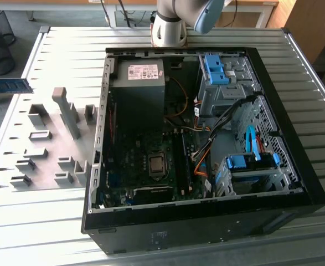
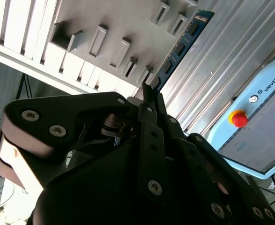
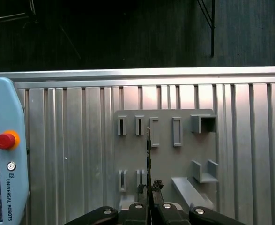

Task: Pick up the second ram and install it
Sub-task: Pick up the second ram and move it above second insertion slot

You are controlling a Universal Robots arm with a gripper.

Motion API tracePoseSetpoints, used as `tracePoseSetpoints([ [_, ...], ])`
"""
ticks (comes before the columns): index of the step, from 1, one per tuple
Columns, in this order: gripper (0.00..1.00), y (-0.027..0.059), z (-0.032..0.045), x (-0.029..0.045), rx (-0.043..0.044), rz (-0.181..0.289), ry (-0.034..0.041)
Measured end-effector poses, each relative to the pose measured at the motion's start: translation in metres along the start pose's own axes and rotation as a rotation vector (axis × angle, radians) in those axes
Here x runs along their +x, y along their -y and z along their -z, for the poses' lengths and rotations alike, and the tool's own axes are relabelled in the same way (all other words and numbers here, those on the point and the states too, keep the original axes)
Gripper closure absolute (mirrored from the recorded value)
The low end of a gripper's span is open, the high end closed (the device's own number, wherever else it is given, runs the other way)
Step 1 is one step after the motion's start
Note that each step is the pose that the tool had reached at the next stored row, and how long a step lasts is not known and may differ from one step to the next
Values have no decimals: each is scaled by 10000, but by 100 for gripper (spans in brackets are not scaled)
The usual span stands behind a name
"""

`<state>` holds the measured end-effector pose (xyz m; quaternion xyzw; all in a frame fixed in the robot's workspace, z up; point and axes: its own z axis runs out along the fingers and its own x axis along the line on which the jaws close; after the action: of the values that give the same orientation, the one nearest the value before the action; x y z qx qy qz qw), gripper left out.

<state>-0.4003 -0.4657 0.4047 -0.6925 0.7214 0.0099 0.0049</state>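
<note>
Two black jaws of the gripper [image 2: 147,96] are pressed shut on one end of the long, thin blue circuit-board stick with dark chips, the second ram [image 2: 182,44]; no gap shows between them and the board. In the first wrist view the gripper [image 3: 150,188] carries the stick edge-on, a thin dark line [image 3: 149,150] above the flat grey fixture plate with raised slotted holders [image 3: 165,154]. A light-blue pendant with a red button [image 3: 6,140] lies beside that plate on the ribbed metal table [image 3: 71,140].

In the exterior view the ram [image 1: 10,85] hangs level in the air at the exterior view's left edge, well apart from the open black computer case [image 1: 295,183] and its green motherboard [image 1: 140,160]. On the far side of the case stands the arm's grey base [image 1: 169,25].
</note>
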Motion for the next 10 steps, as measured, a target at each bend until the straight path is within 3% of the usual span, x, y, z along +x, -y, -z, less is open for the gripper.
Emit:
tracePoseSetpoints([
  [10, 86, 44, 1, -2, -1, 0, 0],
])
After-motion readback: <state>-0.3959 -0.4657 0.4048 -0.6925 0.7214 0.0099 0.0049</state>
